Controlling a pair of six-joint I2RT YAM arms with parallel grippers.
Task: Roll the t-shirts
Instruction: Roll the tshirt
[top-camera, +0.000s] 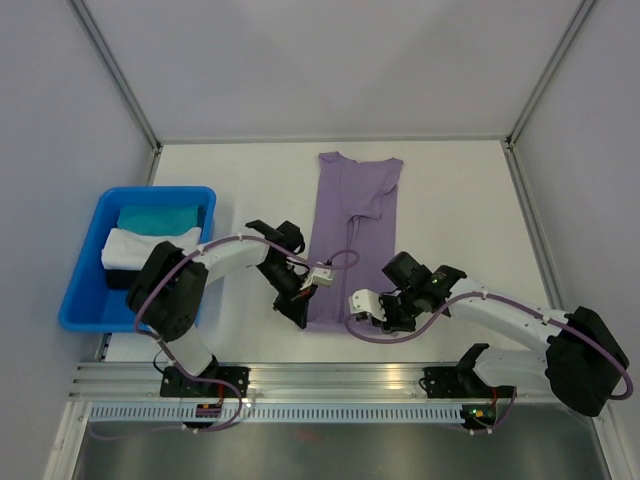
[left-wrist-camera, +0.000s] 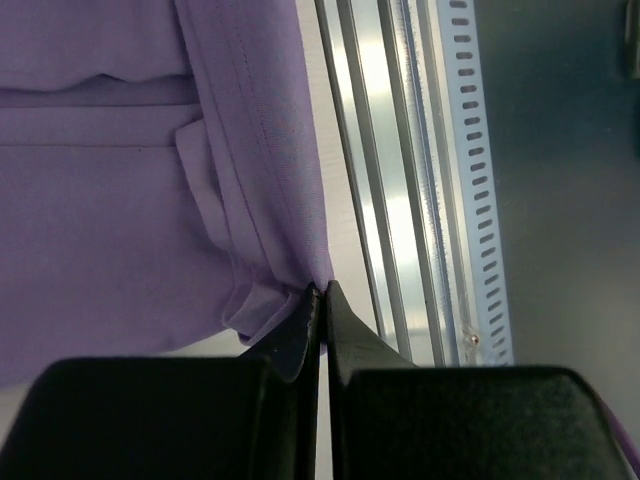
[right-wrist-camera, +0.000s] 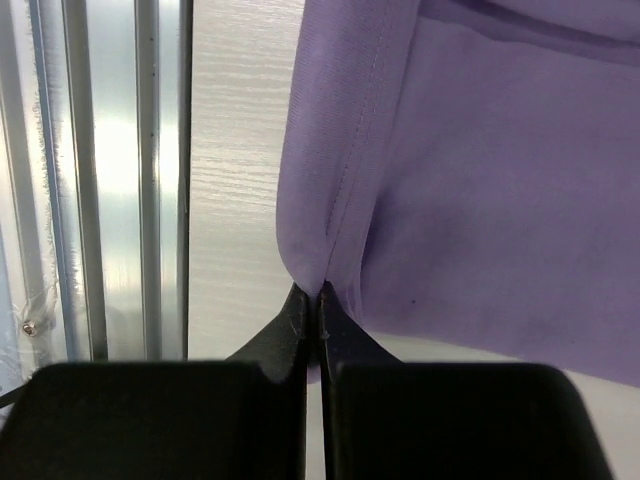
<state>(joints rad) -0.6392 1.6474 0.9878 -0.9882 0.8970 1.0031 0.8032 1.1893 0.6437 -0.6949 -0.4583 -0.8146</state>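
Observation:
The lavender t-shirt (top-camera: 352, 215) lies on the white table, folded lengthwise into a narrow strip with its collar at the far end. My left gripper (top-camera: 303, 320) is at the near left corner of the hem. In the left wrist view the left gripper (left-wrist-camera: 323, 290) is shut, pinching a fold of the t-shirt (left-wrist-camera: 120, 200) at its tips. My right gripper (top-camera: 352, 320) is at the near right corner. In the right wrist view the right gripper (right-wrist-camera: 318, 290) is shut on the stitched edge of the t-shirt (right-wrist-camera: 480, 200).
A blue bin (top-camera: 85, 255) stands at the left, holding a teal cloth (top-camera: 160, 217) and a white cloth (top-camera: 135, 245). An aluminium rail (top-camera: 330, 375) runs along the table's near edge, close behind both grippers.

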